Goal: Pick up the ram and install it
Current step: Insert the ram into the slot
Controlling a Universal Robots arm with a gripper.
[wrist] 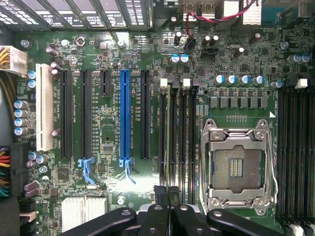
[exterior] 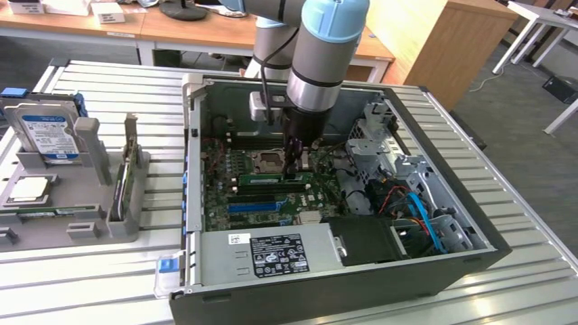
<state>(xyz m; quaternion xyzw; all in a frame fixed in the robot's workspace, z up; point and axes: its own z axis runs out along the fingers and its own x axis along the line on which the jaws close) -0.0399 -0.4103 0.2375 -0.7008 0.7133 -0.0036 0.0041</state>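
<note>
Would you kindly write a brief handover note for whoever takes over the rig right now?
Pincer: shut, lowered into the computer case, tips at the top edge of the ram. Gripping or pressing cannot be told.
Ram: upright along the memory slots beside the CPU socket, white label visible in the exterior view.
Done: ram picked up and brought to its slot.
Left: full seating unconfirmed; pincer not yet clear of the ram.
</note>
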